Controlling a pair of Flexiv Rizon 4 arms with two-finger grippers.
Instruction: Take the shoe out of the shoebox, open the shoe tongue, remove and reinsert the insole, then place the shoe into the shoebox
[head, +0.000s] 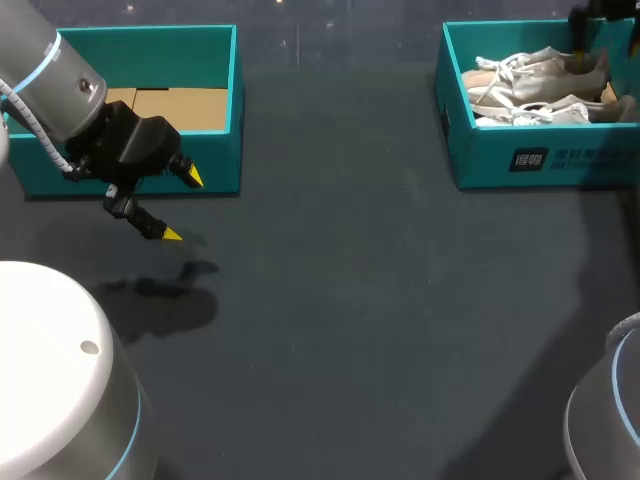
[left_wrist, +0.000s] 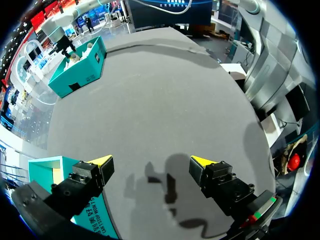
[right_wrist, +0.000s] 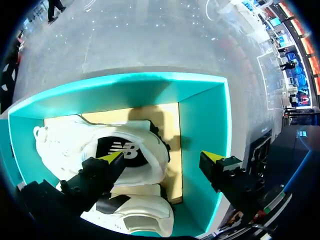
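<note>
**Right claw above the boxed shoes, left claw idle over the worktop**

Two pale shoes (head: 540, 85) lie side by side in the teal shoebox (head: 530, 155) at the far right corner of the worktop (head: 350, 300). The right claw (right_wrist: 162, 159) hangs directly over them, its yellow-tipped fingers spread wide with nothing between them; one finger stands above the farther shoe's heel opening, the other above the box's end wall.

This picture fits two stages equally well: a claw poised over a shoe that is to be lifted out, or a claw parted above a shoe just laid back in after the insole work. The shoes themselves do not settle it; whether the tongue is folded open cannot be told from here.

The left claw (head: 170, 205) hovers near the far left corner, just in front of a second teal box (head: 215, 100) whose cardboard floor shows bare. Its fingers are also wide apart and hold nothing.

The worktop is a dark grey, matte sheet, and it shows the left arm's shadow beneath the claw.
</note>
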